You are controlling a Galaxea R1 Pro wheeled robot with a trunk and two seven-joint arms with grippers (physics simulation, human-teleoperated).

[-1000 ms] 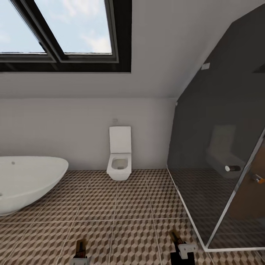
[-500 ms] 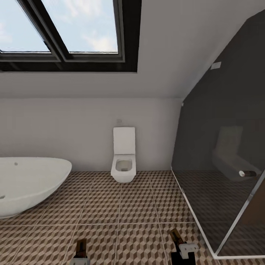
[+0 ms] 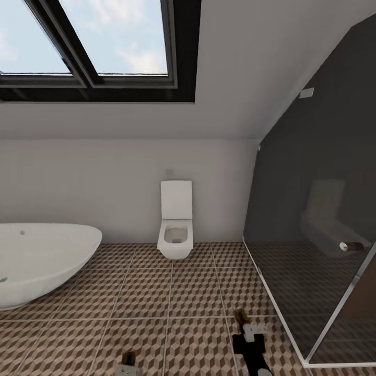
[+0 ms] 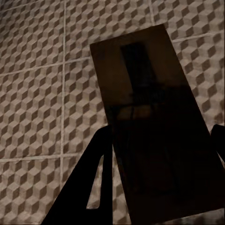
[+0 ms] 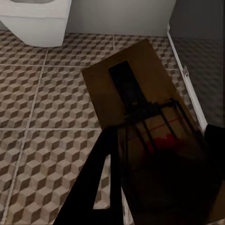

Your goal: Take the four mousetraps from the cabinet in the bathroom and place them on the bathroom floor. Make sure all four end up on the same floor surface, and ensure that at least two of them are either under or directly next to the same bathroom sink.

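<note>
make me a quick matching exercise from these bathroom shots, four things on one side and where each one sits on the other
Things:
1. bathtub
2. toilet
3. glass shower screen
4. mousetrap with the red spot

Places:
A. against the far wall, centre of the head view
B. head view's right side, standing on the tiled floor
C. held in the right pincer
D. head view's left side

Pairs: 1-D, 2-A, 3-B, 4-C
</note>
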